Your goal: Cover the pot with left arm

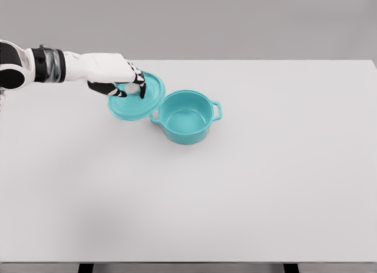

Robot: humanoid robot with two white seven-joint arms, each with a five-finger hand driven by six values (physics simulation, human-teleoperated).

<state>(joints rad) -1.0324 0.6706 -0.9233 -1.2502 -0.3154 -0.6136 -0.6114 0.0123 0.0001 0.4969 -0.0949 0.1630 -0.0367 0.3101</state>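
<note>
Wide white flat table [265,184] w/ round teal two-handled pot [186,117], open and uncovered, near centre; round teal lid [132,105] just left of it, tilted, its right edge at or touching the pot's near-left handle. White five-finger left hand [121,78], arm entering from the left, has fingers curled down onto the lid's top, apparently clamped on its knob (knob itself hidden). Step: lid grasped and lifting, judged; next calls for carrying it right, levelling, centring over the rim, then lowering.
</note>
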